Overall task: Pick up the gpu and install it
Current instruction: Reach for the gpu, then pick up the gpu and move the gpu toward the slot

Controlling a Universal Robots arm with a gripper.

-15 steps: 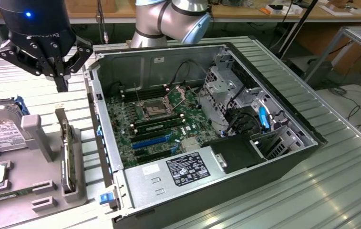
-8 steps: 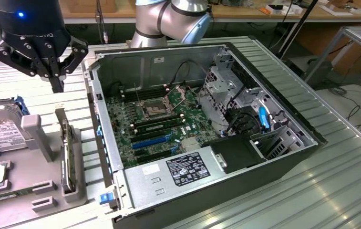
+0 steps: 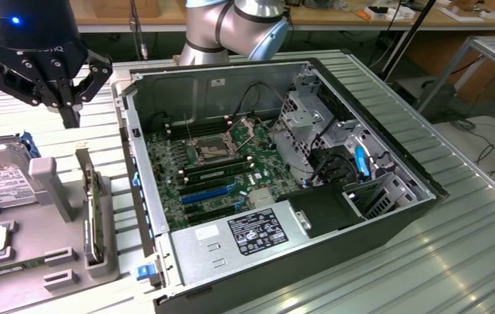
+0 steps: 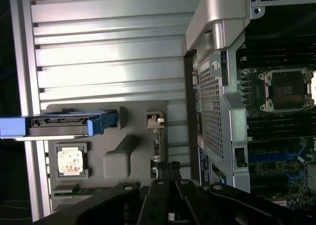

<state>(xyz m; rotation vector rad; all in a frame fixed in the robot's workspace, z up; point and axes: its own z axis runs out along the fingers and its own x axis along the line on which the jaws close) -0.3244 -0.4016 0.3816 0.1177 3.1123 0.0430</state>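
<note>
Little of the task is done: the end effector (image 3: 72, 120), fingers pressed together and empty, hovers above the tabletop (image 3: 456, 261), while the gpu (image 3: 91, 212) stands on edge in the gray holder (image 3: 55, 196) near the tabletop's edge at the exterior view's left, not yet picked up.

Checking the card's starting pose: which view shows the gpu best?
The exterior view: the gpu stands on edge in the grey tray, its long side visible. The wrist view shows its thin edge from above.
</note>
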